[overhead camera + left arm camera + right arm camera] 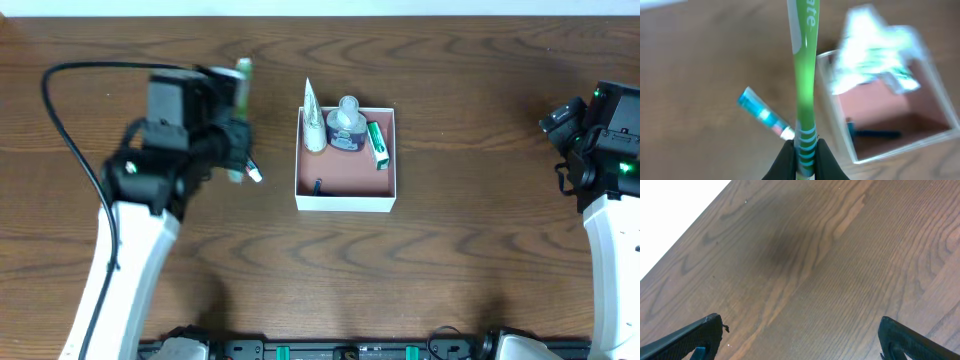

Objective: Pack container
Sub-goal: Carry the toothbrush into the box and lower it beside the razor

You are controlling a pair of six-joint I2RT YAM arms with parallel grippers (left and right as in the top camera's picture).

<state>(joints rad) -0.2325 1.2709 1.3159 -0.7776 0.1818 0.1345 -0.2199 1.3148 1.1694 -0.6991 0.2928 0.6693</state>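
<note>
The container point(345, 203) is a square white box with a pinkish floor at the table's middle. It holds a white tube point(313, 125), a clear bottle point(346, 128), a green box point(377, 144) and a small dark item point(319, 186). My left gripper point(236, 132) is left of the container, shut on a green toothbrush point(804, 75) near its striped handle end point(805, 150). The container's near wall point(839, 120) lies just right of the brush in the left wrist view. My right gripper point(800, 340) is open and empty above bare wood at the far right point(565, 120).
A small blue-and-white tube point(762, 114) lies on the table left of the container, under the toothbrush; it also shows in the overhead view point(254, 174). The left arm's black cable point(70, 130) loops over the left side of the table.
</note>
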